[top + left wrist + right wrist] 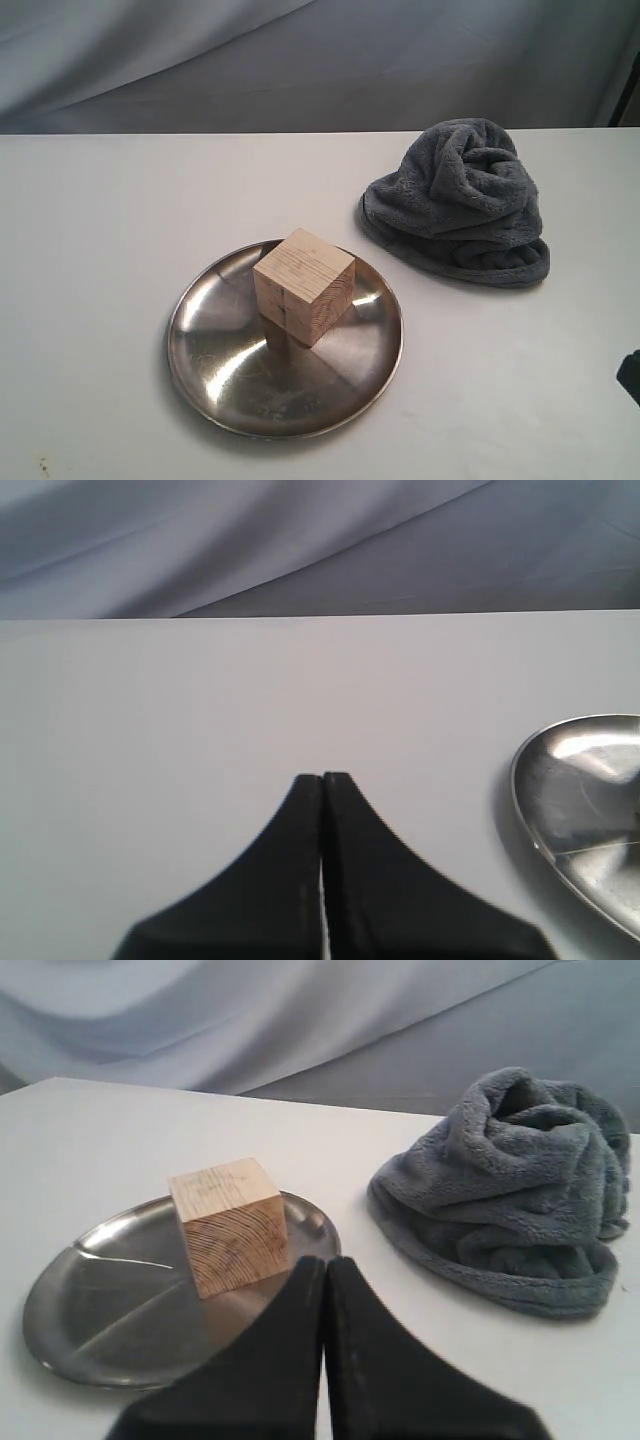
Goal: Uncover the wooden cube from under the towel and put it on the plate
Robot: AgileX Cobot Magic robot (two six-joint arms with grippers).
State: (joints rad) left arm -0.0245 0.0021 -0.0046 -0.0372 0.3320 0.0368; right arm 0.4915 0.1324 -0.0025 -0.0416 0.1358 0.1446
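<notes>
- Exterior: wooden cube (303, 285) sits on the plate (240, 385), slightly toward the far side, corner toward the camera. Towel (462, 200) is bunched in a heap on the white table (100, 250), to the right of the plate and behind it, not touching it.
- Left wrist: left gripper (322, 778) has its jaws closed tip to tip with nothing between them, above the table. Only part of the plate shows, at the frame edge.
- Right wrist: right gripper (325, 1260) has its jaws closed and empty. Cube on the plate lies just beyond the tips, towel beside the plate.
</notes>
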